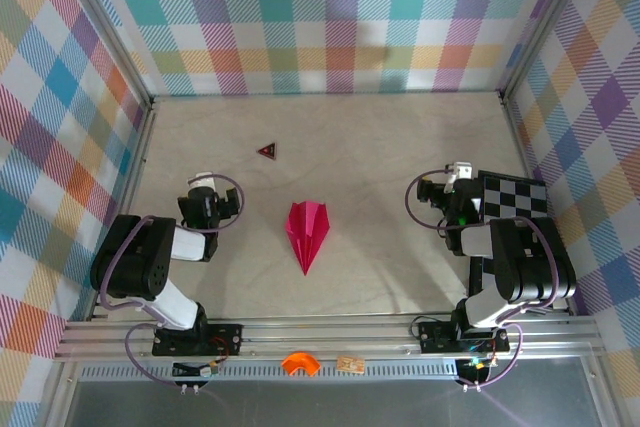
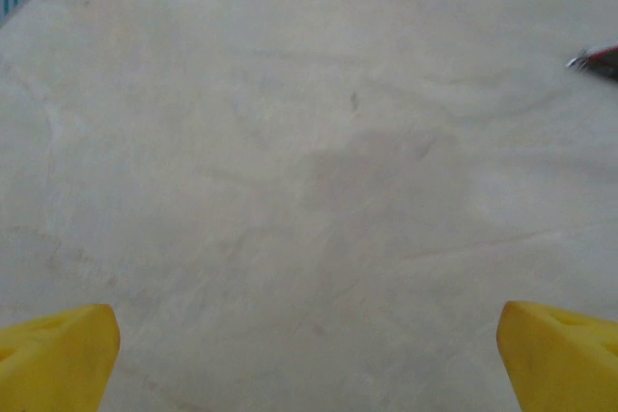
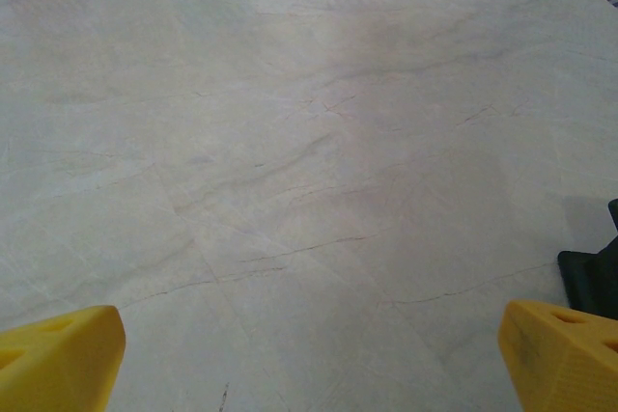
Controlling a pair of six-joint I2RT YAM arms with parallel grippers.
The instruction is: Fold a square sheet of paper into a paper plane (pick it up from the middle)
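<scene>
Left gripper (image 1: 204, 187) and right gripper (image 1: 452, 179) both gape wide, holding nothing. The paper plane (image 1: 307, 232) lies flat on the table (image 1: 400, 137) midway between them, nose toward the bases, well apart from each. A dark red triangle (image 1: 267, 151) sits beyond it, and a checkerboard (image 1: 518, 197) lies beside the right gripper.

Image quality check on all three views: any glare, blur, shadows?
Top external: even light, sharp; paper plane casts almost no shadow. Left wrist: soft overall, yellow fingertips blurred, faint darker patch on the table mid-frame. Right wrist: table veins crisper, pale sheen near the top, fingertips out of focus.
</scene>
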